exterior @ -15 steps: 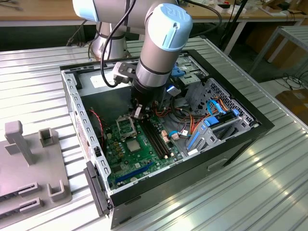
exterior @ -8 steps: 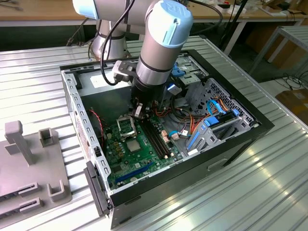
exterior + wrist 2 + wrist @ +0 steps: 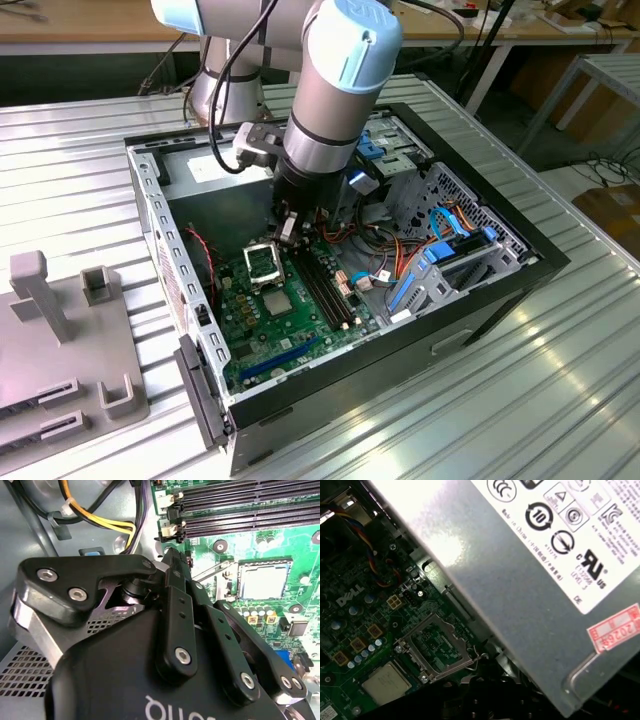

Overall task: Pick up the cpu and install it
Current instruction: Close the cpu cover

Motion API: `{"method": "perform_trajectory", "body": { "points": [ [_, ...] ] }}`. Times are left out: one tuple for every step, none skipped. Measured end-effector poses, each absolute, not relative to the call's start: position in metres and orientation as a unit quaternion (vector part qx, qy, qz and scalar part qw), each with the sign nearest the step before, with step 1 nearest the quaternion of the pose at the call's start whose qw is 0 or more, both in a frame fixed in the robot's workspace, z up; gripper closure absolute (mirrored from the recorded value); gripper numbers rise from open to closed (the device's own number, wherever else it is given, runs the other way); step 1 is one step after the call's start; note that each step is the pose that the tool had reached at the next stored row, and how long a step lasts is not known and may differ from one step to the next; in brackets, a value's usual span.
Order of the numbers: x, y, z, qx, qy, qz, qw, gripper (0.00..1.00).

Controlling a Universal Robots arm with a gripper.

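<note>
Well inside the open computer case (image 3: 152,215), end effector (image 3: 288,228) off to the side of the motherboard socket (image 3: 263,262), gripper closed, whether it grips anything unclear.

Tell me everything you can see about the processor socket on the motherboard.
The socket is a dark-rimmed square with its silvery metal cover frame open. It sits on the green motherboard inside the open computer case, with a square silver-topped chip in it, near a grey metal box. In the exterior view the tool hangs off to the side of it.
</note>
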State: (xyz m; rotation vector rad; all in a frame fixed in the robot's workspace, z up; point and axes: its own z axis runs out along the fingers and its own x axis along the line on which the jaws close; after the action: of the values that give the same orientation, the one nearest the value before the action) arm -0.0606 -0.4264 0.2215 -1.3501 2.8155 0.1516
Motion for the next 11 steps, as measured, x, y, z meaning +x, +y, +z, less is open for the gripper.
{"method": "perform_trajectory", "body": {
  "points": [
    [-0.0606,-0.4264,0.222,-0.432,0.901,0.047,0.007,0.89],
    [-0.0606,-0.4264,0.2225,-0.432,0.901,0.046,0.007,0.89],
    [-0.0606,-0.4264,0.223,-0.432,0.901,0.045,0.006,0.89],
    [-0.0606,-0.4264,0.2234,-0.432,0.901,0.043,0.005,0.89],
    [-0.0606,-0.4264,0.2238,-0.432,0.901,0.042,0.005,0.89],
    [-0.0606,-0.4264,0.2242,-0.432,0.901,0.041,0.004,0.89],
    [-0.0606,-0.4264,0.2245,-0.432,0.901,0.039,0.003,0.89],
    [-0.0606,-0.4264,0.2251,-0.432,0.901,0.037,0.002,0.89],
    [-0.0607,-0.4264,0.2255,-0.432,0.901,0.037,0.002,0.89],
    [-0.0607,-0.4264,0.226,-0.432,0.901,0.035,0.001,0.89],
    [-0.0608,-0.4264,0.2262,-0.432,0.901,0.035,0.001,0.89]
  ]
}}
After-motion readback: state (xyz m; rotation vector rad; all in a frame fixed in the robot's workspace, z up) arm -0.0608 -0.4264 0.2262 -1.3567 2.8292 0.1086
